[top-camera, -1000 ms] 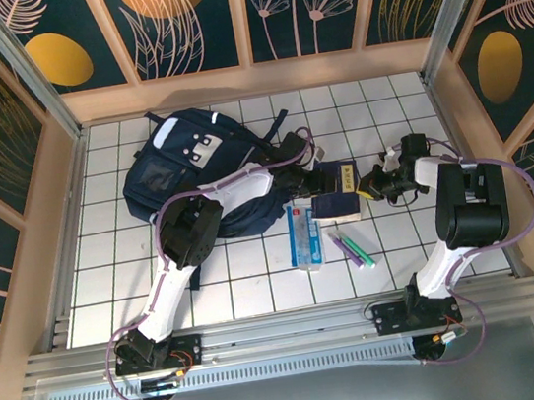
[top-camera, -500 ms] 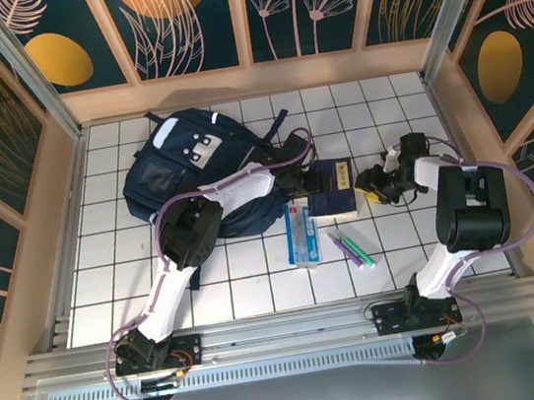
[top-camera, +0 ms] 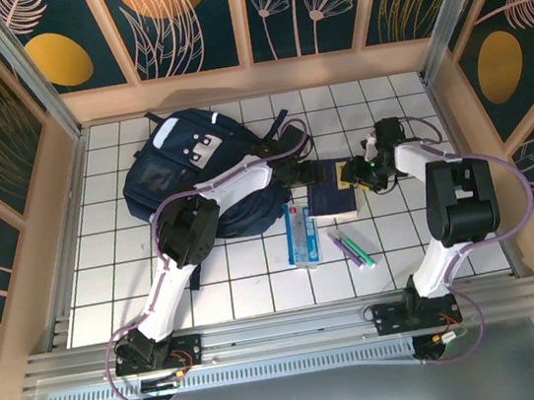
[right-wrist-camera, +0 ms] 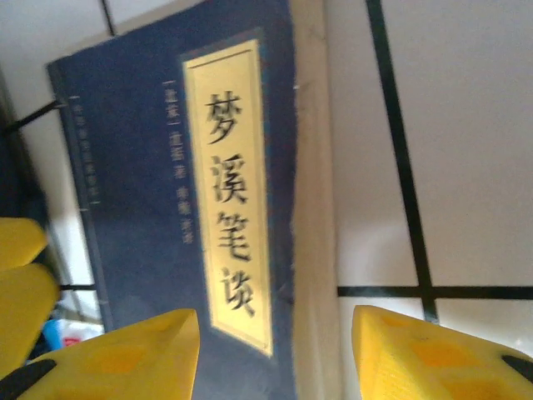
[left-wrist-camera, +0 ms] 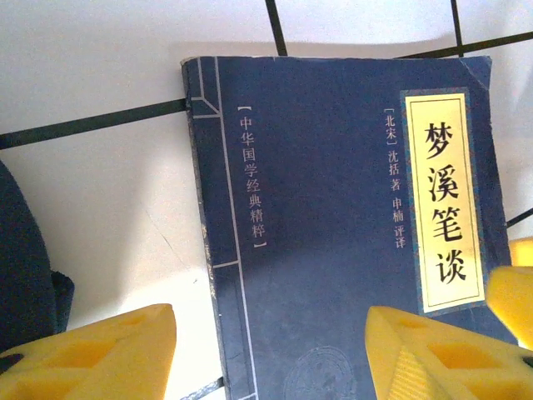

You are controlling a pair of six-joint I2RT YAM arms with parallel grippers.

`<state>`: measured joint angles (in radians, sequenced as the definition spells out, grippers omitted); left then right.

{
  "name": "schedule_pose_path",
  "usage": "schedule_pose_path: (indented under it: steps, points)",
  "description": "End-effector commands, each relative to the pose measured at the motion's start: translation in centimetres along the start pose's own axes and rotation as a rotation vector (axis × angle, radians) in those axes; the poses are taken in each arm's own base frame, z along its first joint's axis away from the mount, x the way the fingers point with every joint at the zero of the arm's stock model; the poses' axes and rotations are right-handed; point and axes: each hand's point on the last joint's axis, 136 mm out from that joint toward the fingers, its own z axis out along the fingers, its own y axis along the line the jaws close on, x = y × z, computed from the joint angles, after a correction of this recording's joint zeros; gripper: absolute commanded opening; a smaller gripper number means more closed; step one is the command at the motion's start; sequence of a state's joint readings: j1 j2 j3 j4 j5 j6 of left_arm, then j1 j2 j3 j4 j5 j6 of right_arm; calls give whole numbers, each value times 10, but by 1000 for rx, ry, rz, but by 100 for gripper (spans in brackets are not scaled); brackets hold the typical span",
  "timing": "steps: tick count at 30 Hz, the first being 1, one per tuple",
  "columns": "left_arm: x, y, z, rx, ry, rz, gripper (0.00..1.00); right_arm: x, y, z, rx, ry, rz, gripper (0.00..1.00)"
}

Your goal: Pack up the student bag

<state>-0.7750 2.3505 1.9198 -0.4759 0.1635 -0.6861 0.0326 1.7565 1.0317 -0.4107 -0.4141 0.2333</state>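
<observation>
The student bag [top-camera: 178,168] is lying front-up at the worktop's [top-camera: 402,241] 10 o'clock, its long axis running from 11 to 5 o'clock. The left arm [top-camera: 234,180] is crossing its 5 o'clock end, so its contents cannot be told. Over the blue book [top-camera: 334,198], the left fingers [left-wrist-camera: 92,350] and right fingers [right-wrist-camera: 441,358] are standing apart, gripping nothing.

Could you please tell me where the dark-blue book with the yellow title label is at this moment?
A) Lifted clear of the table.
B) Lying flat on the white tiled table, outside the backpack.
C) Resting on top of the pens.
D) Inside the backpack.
B: the book lies flat on the tiled table, beside the student bag, with the table's grid lines showing around its edges.
</observation>
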Motion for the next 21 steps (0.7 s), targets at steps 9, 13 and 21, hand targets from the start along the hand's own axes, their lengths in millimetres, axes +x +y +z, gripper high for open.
schedule_pose_path:
  steps: [9, 13, 21]
  points:
    - [24, -4, 27, 97, 131, -39, 62, 28, -17, 23, -4, 131, 3, 27]
    - [28, -4, 29, 109, 147, -38, 62, 32, -19, 26, -13, 143, 14, 14]
    - [30, -36, 19, 283, 173, -16, 55, 33, -20, 27, -58, 156, 36, 0]
